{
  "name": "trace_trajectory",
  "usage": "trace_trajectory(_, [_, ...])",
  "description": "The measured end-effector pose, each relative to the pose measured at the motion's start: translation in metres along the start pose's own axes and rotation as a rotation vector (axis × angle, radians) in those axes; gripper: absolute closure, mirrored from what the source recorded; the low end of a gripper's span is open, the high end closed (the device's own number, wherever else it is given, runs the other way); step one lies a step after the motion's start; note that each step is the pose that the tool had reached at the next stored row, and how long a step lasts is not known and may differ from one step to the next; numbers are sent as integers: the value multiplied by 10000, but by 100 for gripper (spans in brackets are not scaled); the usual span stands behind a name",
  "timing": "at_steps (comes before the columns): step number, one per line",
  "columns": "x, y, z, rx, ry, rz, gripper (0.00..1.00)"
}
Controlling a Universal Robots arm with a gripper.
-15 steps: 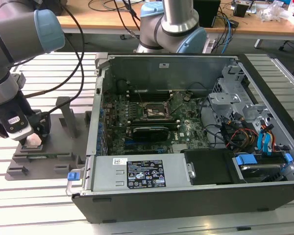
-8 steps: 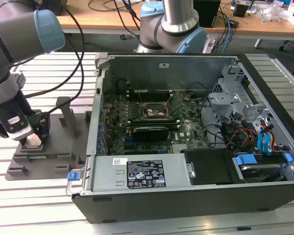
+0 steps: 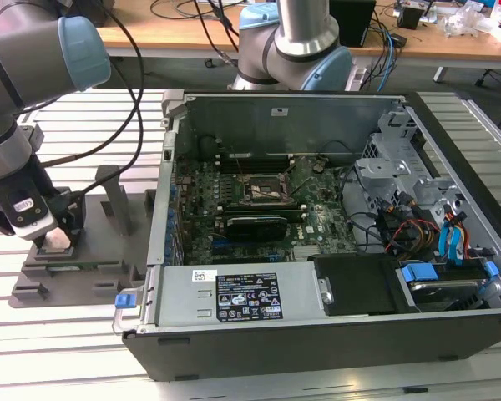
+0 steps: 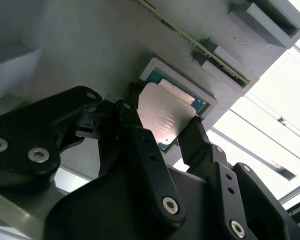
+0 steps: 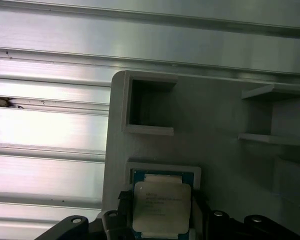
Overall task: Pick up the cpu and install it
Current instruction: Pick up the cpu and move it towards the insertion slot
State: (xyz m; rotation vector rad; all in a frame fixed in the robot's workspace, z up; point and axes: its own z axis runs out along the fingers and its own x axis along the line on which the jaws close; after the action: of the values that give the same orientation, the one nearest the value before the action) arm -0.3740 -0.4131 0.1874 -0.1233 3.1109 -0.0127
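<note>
A ribbed, silvery aluminium table (image 3: 83, 351) runs under everything, and behind it stands a long wooden bench (image 3: 167, 38) strewn with black cables. On the table lies an open black computer case (image 3: 317, 334). Inside it are a green motherboard (image 3: 234, 200) with a square black-framed socket (image 3: 267, 190) near its middle, a label-covered grey power unit (image 3: 242, 296) along the near edge, and drive bays with blue clips (image 3: 419, 272) at the exterior view's right. At that view's left is a dark grey plastic fixture block (image 3: 108, 251). Over it hangs the grey-and-blue robot arm (image 3: 25, 83), cut off by the picture's edge. The small flat square cpu with a silver-grey metal top plate (image 4: 165, 115) (image 5: 162, 205) sits at the fixture's shallow square pocket (image 4: 155, 67) (image 5: 165, 166). The black gripper (image 4: 161, 120) (image 5: 161, 200) has its fingers (image 4: 135, 125) pressed against two opposite edges of the cpu, pinching it. I cannot tell whether the chip rests in the pocket or is just clear of it. From the exterior view the gripper (image 3: 57, 238) hides most of it.
</note>
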Motion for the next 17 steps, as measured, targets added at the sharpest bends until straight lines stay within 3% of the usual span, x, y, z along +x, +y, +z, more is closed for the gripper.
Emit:
trace_trajectory(5, [-5,10,-142,1,1,0,45])
trace_trajectory(10, [-10,77,-158,2,2,1,45])
trace_trajectory(17, [-12,78,-210,2,2,0,45])
